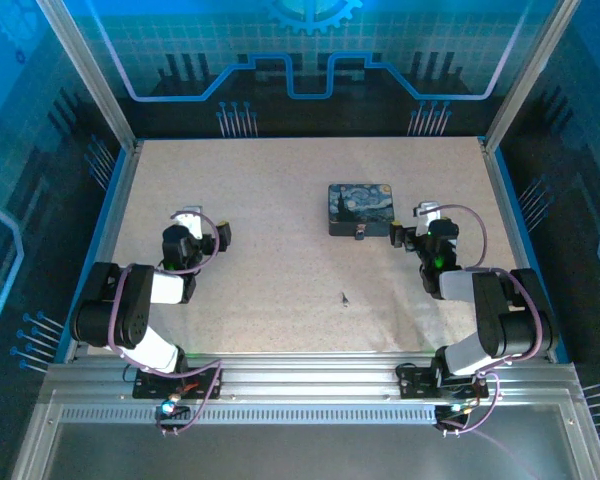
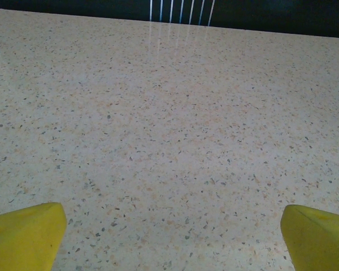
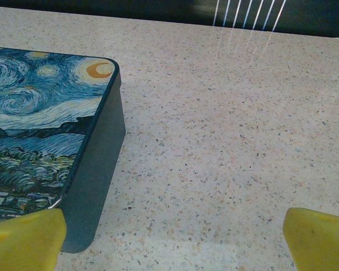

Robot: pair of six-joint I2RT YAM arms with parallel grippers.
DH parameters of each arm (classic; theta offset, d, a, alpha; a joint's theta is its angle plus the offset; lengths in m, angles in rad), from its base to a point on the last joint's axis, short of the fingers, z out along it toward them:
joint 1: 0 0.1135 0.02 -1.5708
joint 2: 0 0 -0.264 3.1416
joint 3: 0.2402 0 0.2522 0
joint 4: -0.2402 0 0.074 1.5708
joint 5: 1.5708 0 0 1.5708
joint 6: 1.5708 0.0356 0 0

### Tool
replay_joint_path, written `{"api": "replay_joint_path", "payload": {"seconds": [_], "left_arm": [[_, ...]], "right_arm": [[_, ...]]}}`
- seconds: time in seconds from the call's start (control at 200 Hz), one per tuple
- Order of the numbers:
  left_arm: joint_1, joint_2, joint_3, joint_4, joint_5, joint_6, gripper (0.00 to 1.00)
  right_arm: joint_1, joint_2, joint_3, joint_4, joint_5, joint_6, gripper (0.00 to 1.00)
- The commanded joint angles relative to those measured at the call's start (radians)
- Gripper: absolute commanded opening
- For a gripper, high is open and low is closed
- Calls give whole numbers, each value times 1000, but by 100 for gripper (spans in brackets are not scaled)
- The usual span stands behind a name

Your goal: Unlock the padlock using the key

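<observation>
Step one, fetch the key: nothing is picked up yet. The key point(image 1: 345, 298) lies loose on the table point(image 1: 230, 300), near-centre, roughly between the two arms and well apart from both grippers. The left gripper point(image 2: 169, 243) hovers over bare table on the left, yellow fingers point(image 2: 25, 234) spread wide, empty. The right gripper point(image 3: 169, 243) is also spread wide and empty, just right of the tin point(image 1: 360, 207). Its left finger is by the tin's near-right corner; I can't tell whether it touches. The padlock point(image 1: 360, 234) sits at the middle of the tin's near edge, farther than the key and slightly right of it. It's too small to tell the shackle state or whether it is hooked to the tin. My read of the next move: one arm reaches toward the near side, drops over the key and pinches it. It's a thin sliver lying flat on a hard top, so that calls for a low approach with fingers squared to it, and slip is likely. The right arm is beside the padlock, so it could steady the lock while the left takes the key. The keyway orientation isn't visible, so alignment needs a closer look.
</observation>
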Motion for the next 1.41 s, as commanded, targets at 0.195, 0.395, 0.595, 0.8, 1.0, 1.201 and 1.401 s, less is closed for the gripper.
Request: {"api": "replay_joint_path", "payload": {"seconds": [0.195, 0.395, 0.595, 0.8, 1.0, 1.201, 1.401], "left_arm": [[0, -70, -128, 221, -47, -8, 99], [-5, -290, -77, -62, -87, -15, 99], [-3, -494, 164, -663, -87, -306, 99], [-37, -494, 268, -848, 108, -505, 99], [-194, -474, 271, -899, 150, -591, 99], [-350, -427, 246, -842, 169, -690, 99], [-449, -344, 219, -722, 167, -760, 99]], "right_arm": [[12, -73, 13, -63, 13, 19, 100], [12, -226, 34, -262, 29, 74, 100], [41, -375, 144, -642, -35, 170, 100], [101, -504, 169, -836, -151, 326, 100], [257, -496, 238, -1059, -212, 381, 100], [414, -448, 251, -1226, -232, 448, 90], [520, -367, 239, -1296, -264, 506, 79]]}}
